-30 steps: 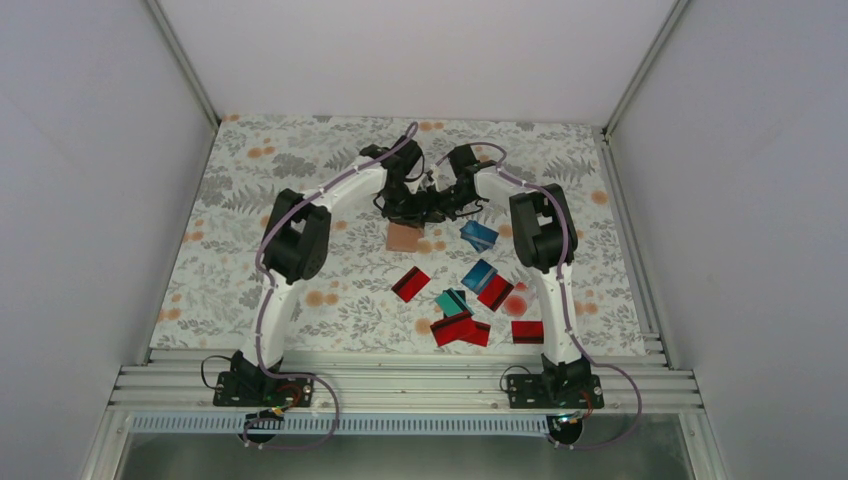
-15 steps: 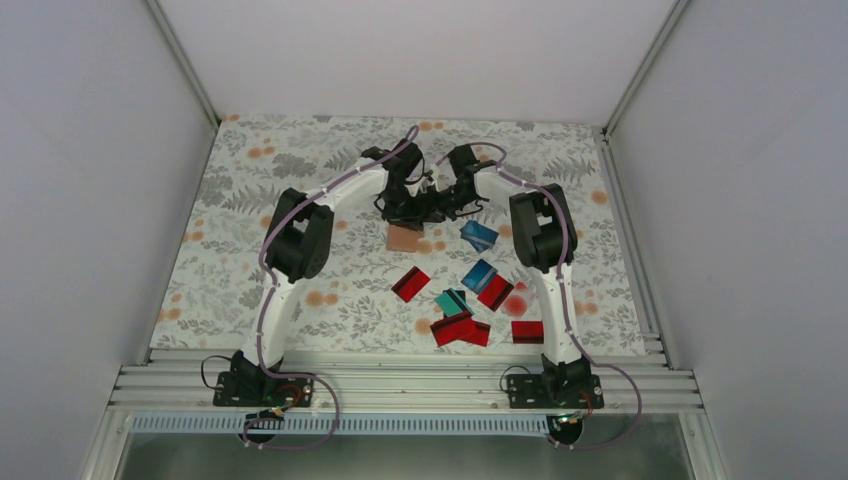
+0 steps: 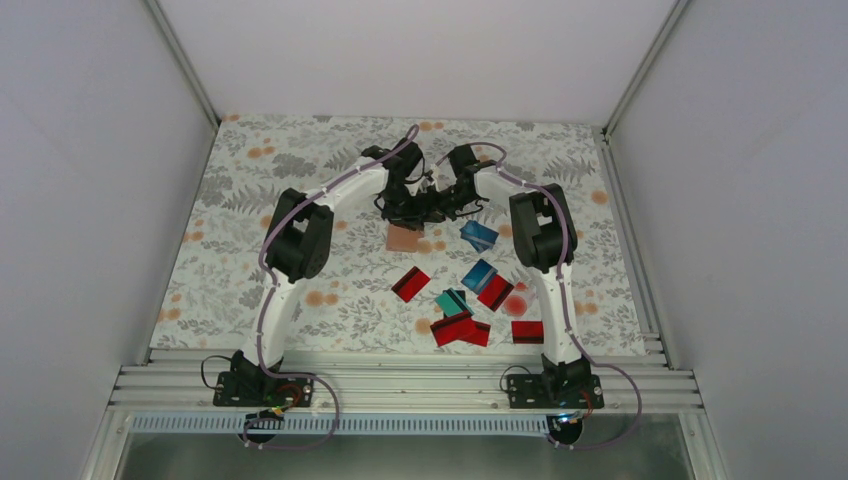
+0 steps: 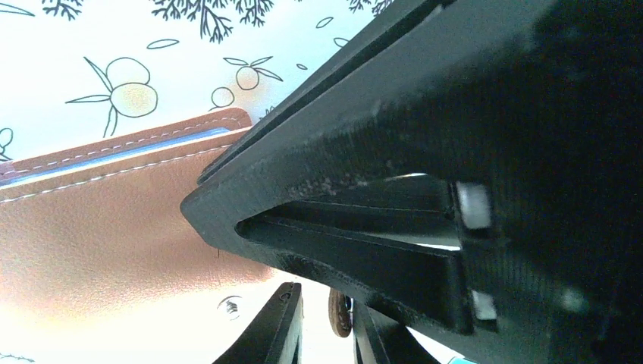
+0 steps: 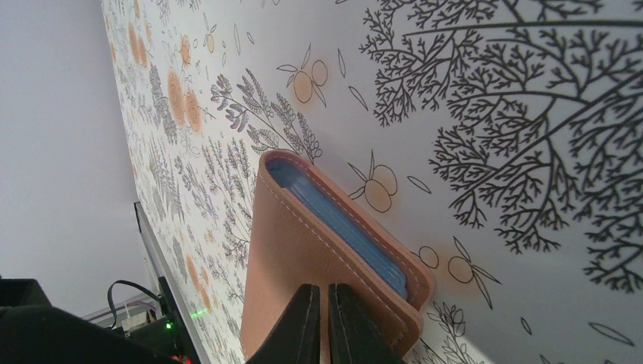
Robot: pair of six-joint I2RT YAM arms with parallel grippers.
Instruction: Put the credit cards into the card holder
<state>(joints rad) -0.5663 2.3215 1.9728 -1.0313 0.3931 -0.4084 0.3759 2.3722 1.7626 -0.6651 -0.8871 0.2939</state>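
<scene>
A bench (image 3: 250,200) is sitting inside a white booth, covered with a pale cloth printed with grey leaves and orange blossoms. Plain walls (image 3: 90,200) are closing it in on the left, right and far sides. Metal rails (image 3: 400,385) are running along the near edge, where both arms are bolted. The arms are arching toward the far middle of the bench. There the left hand (image 3: 402,210) and the right hand (image 3: 447,203) are hanging close together just over the tan card holder (image 3: 404,238). The holder is lying near the centre, toward the far side, with the edge of a blue card (image 5: 341,227) showing in its slot. The right hand's fingers are pressing together with their tips against the holder's face, and it is not clear whether they are pinching a layer of it. The left hand's fingers are showing only a narrow gap, half hidden under a big black shape (image 4: 493,152), so I cannot tell whether they are holding anything. The loose cards (image 3: 410,284), red, blue and teal, are lying scattered on the near right, some overlapping, between the holder and the right arm's base. Open cloth is stretching left of the left arm out to the wall.
</scene>
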